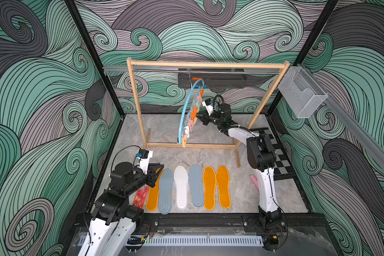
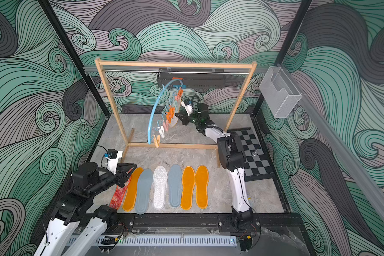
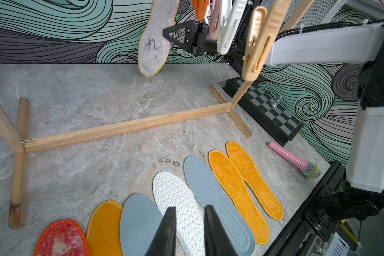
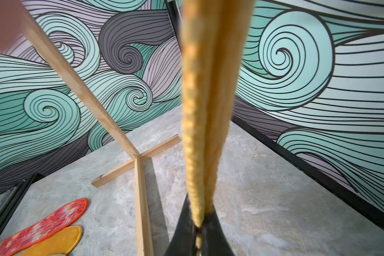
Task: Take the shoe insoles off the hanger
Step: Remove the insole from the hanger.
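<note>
rack: wooden-framed rack (image 1: 206, 65) with a metal rod; taken as the landmark
hanger: light blue arched plastic hanger (image 1: 185, 110), hooked on the rack's rod and turned edge-on. Its row of orange, pink and white clips (image 1: 193, 112) faces the right arm
last one up: pale grey felt insole (image 3: 155, 40), foot-shaped with a yellow stitched rim. It is clipped at its top end and hangs under the rod, clear of the grey marble tabletop (image 1: 208, 155)
off the hanger: seven flat insoles (image 1: 180, 187) in a row in front of the rack's base bar
right gripper (image 4: 198, 223): inside the rack frame, fingers pressed onto the felt insole's stitched side edge
left gripper (image 3: 190, 209): in front of the rack, over the row. Fingers narrowly parted, nothing between them
handling: judged light, soft and floppy. Felt should not slip
hold: high on the rim near the clip looks best, since a low pull would likely bend the pad
risk: the hanger hangs free on its hook, so it may swing or lift
</note>
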